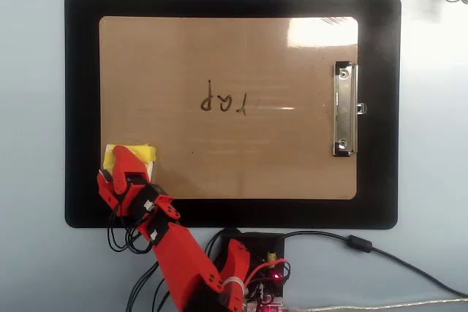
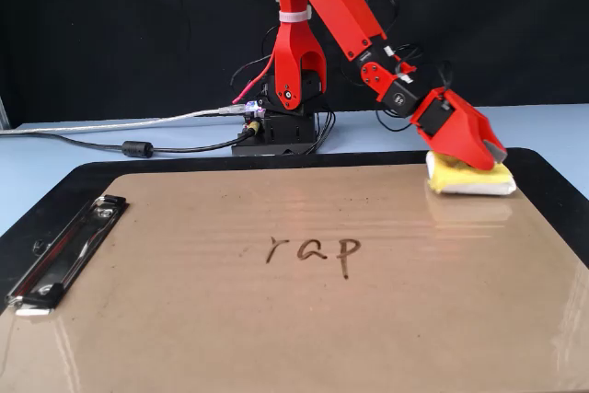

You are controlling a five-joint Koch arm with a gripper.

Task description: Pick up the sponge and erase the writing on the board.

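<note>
One step in hand: grasping the sponge (image 2: 471,178), which sits on the board's (image 1: 292,166) corner farthest from the clip (image 1: 345,109).
Gripper (image 2: 486,156): down on the sponge; jaw gap cannot be told.
Writing (image 2: 313,250): untouched, mid-board.
Next: confirm the grip, lift, carry toward the letters.

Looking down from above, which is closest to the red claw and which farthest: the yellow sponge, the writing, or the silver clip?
From the gripper in the overhead view:
1. Sponge, right under it at the board's lower left corner.
2. Writing, mid-board.
3. Clip, far right edge.
</note>
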